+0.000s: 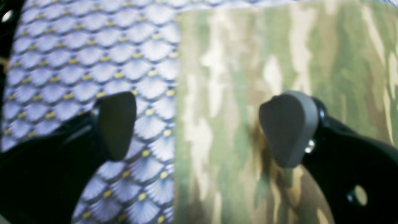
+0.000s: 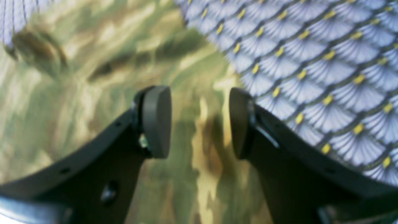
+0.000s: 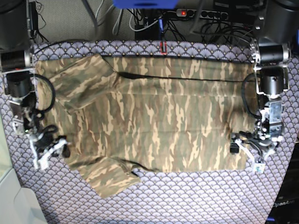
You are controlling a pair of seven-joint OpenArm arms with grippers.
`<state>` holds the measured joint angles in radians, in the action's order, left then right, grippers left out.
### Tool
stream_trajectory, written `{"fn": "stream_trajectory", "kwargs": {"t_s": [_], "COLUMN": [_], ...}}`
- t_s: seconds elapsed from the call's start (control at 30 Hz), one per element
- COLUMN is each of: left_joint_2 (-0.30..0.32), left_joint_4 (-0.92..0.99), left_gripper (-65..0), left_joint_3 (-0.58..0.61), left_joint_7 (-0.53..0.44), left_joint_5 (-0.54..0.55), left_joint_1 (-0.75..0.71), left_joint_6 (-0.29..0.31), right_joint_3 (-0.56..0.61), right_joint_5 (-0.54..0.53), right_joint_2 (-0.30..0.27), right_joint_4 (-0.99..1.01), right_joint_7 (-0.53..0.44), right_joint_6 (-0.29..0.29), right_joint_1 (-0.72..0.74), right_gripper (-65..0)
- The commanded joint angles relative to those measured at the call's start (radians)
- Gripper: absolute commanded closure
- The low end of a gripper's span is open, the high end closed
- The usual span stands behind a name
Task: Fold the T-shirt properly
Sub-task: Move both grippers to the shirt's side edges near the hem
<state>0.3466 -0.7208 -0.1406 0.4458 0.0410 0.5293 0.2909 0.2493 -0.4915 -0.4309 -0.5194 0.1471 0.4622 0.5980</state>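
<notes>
The camouflage T-shirt (image 3: 154,116) lies spread flat, with its sleeves at the left of the base view and its hem at the right. My left gripper (image 3: 245,151) hangs at the hem's near corner. In the left wrist view this gripper (image 1: 202,127) is wide open and straddles the shirt's straight edge: one finger is over the shirt (image 1: 279,46), the other over the tablecloth (image 1: 77,46). My right gripper (image 3: 51,149) is at the shirt's left side between the sleeves. It (image 2: 199,123) is open above the cloth (image 2: 77,77), with nothing between its pads.
The purple scallop-patterned tablecloth (image 3: 187,196) covers the table around the shirt. Cables and a power strip (image 3: 187,14) run along the far edge. The arm bases stand at the far left (image 3: 16,60) and far right (image 3: 271,60). A pale surface (image 3: 18,205) borders the near left corner.
</notes>
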Motion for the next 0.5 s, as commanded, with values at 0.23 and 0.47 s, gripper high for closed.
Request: {"fn": "stream_trajectory", "kwargs": {"t_s": [0.23, 0.47], "left_joint_2": [0.015, 0.015], "left_joint_4": [0.063, 0.062], "left_gripper": [-65.0, -65.0], "left_joint_3": [-0.007, -0.007], "left_joint_7": [-0.075, -0.071], "left_joint_5": [0.007, 0.007], "left_joint_1": [0.044, 0.027], "left_joint_6": [-0.006, -0.006], "right_joint_3": [-0.008, -0.011], "right_joint_5": [0.007, 0.003], "right_joint_2": [-0.033, -0.019], "right_joint_4": [0.032, 0.035], "right_joint_7": [-0.083, -0.083], "right_joint_6": [-0.003, -0.053], "right_joint_1": [0.035, 0.010], "right_gripper": [-30.9, -30.7]}}
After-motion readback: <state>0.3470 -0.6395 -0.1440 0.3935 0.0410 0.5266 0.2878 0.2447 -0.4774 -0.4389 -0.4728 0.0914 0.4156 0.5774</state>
